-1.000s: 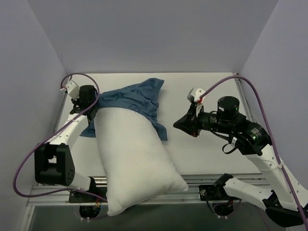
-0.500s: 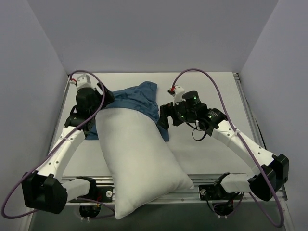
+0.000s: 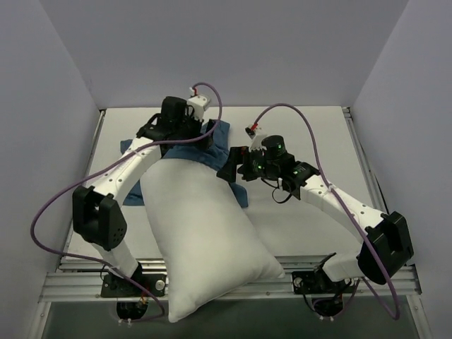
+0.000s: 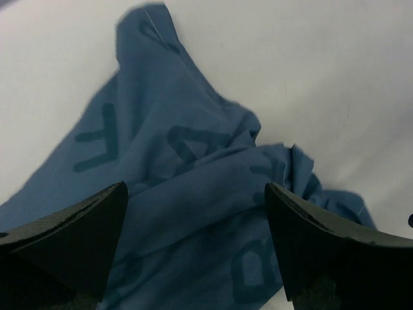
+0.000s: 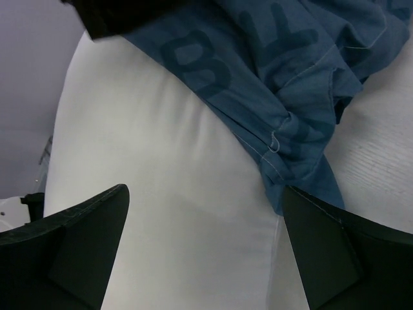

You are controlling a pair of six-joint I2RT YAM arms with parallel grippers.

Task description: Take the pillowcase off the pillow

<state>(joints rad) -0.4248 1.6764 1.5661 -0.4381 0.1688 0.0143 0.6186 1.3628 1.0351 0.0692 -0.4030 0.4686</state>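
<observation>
overhead, the left gripper [image 3: 201, 134] is poised over the pillowcase [image 3: 219, 145], fingers spread apart and holding nothing. its wrist view shows crumpled blue fabric with darker letters between them. the pillowcase is bunched over the far end of the pillow [image 3: 198, 226], which lies diagonally on the table [image 3: 325, 134], its near end past the table's near edge. the right gripper [image 3: 229, 168], fingers likewise apart and empty, sits at the fabric's right hem, over white pillow.
</observation>
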